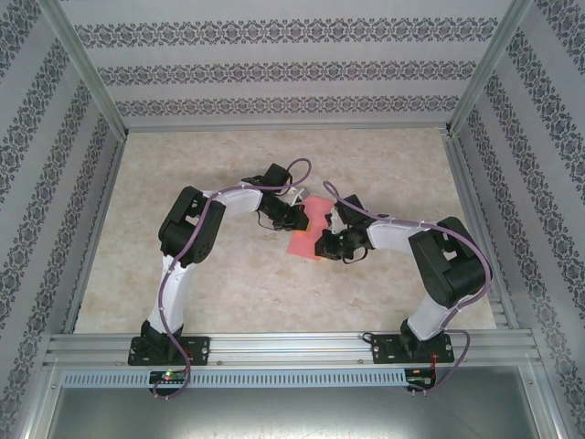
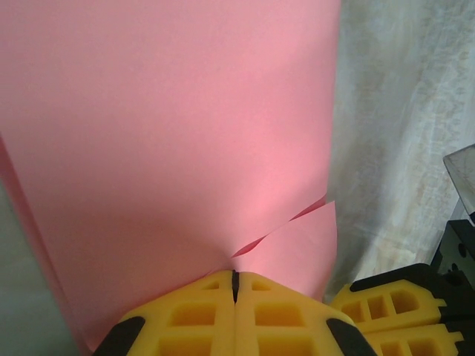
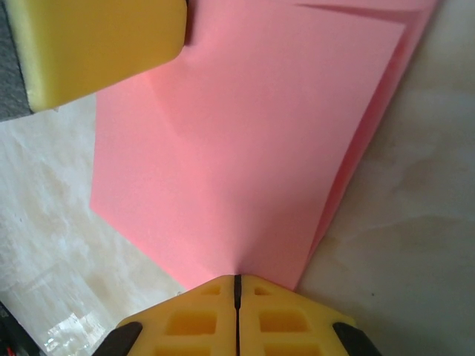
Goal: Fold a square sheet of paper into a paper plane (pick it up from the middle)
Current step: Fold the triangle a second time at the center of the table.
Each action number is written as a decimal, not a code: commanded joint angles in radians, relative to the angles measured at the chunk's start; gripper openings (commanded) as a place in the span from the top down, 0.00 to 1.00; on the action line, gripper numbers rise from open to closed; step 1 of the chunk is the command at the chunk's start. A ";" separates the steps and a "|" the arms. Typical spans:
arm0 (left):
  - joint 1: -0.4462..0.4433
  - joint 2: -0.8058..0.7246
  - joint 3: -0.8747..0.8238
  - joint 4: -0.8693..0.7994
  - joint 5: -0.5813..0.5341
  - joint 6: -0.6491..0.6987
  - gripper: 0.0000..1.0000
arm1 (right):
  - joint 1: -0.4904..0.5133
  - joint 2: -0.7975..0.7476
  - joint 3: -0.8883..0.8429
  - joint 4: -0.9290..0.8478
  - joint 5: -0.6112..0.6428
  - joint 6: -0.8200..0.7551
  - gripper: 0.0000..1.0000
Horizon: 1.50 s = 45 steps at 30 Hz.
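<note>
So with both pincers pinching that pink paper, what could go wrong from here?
The left pincer and right pincer each pinch an edge of the pink paper; pulling apart could tear it. Its layers gape beside the left pincer, so the fold might slip out of line.

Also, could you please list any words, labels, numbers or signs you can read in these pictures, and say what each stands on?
None: no text can be read anywhere. The pink paper is blank, the walls carry only an ornamental pattern, and the table shows just marbling.
</note>
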 commanded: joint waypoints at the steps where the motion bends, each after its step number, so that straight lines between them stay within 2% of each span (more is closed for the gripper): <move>1: 0.002 0.105 -0.034 -0.087 -0.160 0.037 0.95 | 0.023 -0.021 -0.049 -0.048 -0.020 0.031 0.93; 19: 0.002 0.109 -0.026 -0.096 -0.155 0.045 0.95 | 0.042 -0.094 -0.131 0.020 -0.046 0.112 0.93; 26: 0.002 0.103 -0.024 -0.103 -0.148 0.048 0.95 | -0.002 -0.156 -0.083 0.102 -0.102 0.168 0.93; 38: 0.002 0.094 -0.018 -0.116 -0.141 0.052 0.95 | -0.027 0.050 0.043 0.182 -0.119 0.159 0.93; 45: 0.002 0.097 0.001 -0.128 -0.146 0.055 0.95 | -0.040 0.091 0.013 0.154 -0.097 0.117 0.93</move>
